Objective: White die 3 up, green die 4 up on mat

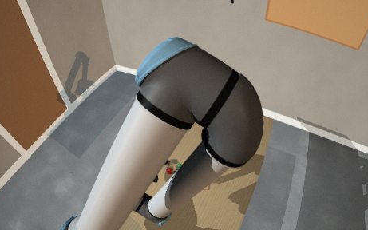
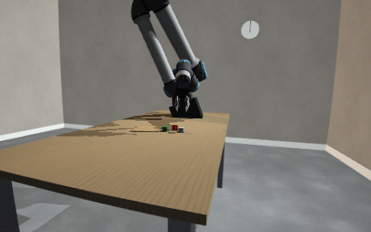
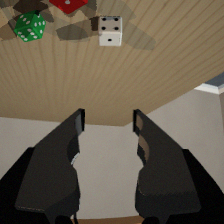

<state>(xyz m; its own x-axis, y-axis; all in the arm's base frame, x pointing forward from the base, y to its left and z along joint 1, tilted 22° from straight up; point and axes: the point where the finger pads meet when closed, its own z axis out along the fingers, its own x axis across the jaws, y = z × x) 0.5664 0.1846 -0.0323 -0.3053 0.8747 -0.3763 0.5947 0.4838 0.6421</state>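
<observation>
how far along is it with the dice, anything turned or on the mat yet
Nothing looks done yet. The white die, green die and red die sit close together on the bare wood table; no mat can be made out under them. The hand hangs above the table edge, short of the white die, fingers partly closed and holding nothing. Both turns and both placements remain.

There are three dice on one wooden table (image 2: 100, 169): one green die (image 3: 29, 26), one red die (image 3: 68, 4) and one white die (image 3: 110, 31). Seen from the wrist, the green die lies left of the red die and the white die lies right of it, all three near each other. One robot arm (image 2: 156, 50) hangs over the far end of the table, and it carries one gripper (image 3: 106, 125) with two dark fingers. One round clock (image 2: 249, 29) is on the wall behind the table.
</observation>
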